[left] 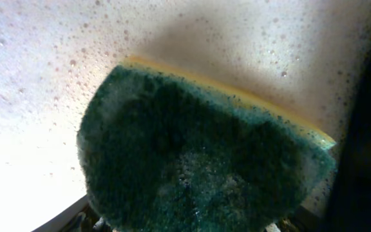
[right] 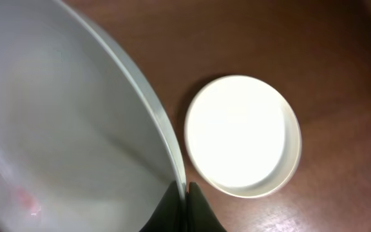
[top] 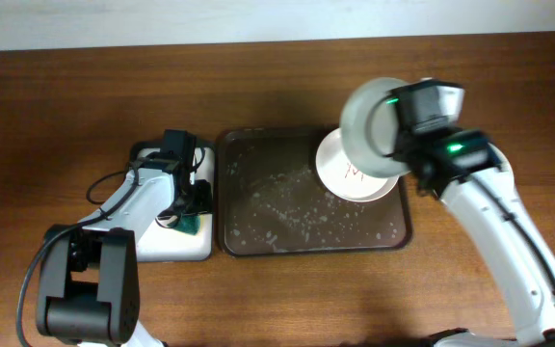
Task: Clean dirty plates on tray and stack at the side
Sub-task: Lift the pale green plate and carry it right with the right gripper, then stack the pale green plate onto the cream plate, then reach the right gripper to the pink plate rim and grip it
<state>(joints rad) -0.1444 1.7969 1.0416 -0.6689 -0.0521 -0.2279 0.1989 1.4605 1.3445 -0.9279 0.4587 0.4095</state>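
Over tray (top: 249, 164) edge, claw (right: 187, 196) pinches plate (right: 76, 129).

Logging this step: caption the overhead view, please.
Right gripper holds white plate above tray and red-marked white plate; left gripper at green sponge.

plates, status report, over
Right fingers pinch white plate rim, lifted over tray. Left fingers down at sponge, grip unclear. Marked white plate on tray, clean plate on table; no obstruction seen.
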